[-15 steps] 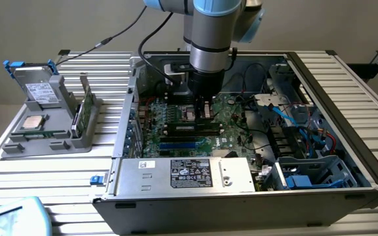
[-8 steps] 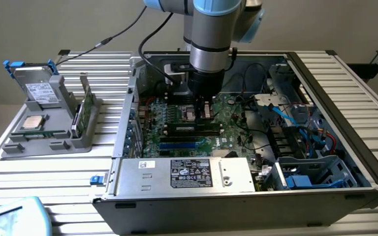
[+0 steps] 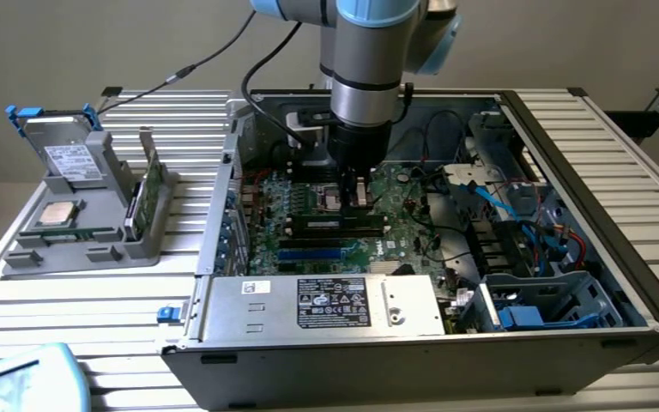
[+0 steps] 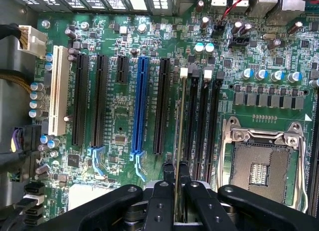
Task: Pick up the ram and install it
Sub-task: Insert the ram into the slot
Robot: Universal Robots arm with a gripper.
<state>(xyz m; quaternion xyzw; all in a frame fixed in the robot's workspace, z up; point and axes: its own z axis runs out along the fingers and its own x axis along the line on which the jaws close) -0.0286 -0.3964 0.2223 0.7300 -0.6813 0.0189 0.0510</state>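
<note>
The claw [image 4: 176, 169] is pinching the ram [image 4: 179, 121] edge-on, holding it over the motherboard [image 4: 119, 126], along the black memory slots [image 4: 192, 121] beside the processor socket [image 4: 261, 164]. In my judgement, it is needing a level, parallel descent, pressing evenly on both ends.

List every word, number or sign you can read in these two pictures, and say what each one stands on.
Only the Dell logo on the motherboard can be read.
Black label on the power supply: too small.
White sticker beside it: blurred.
Hard drive label: blurred.
Other motherboard markings: too small.
The ram in the gripper: edge-on, label blurred.
</note>
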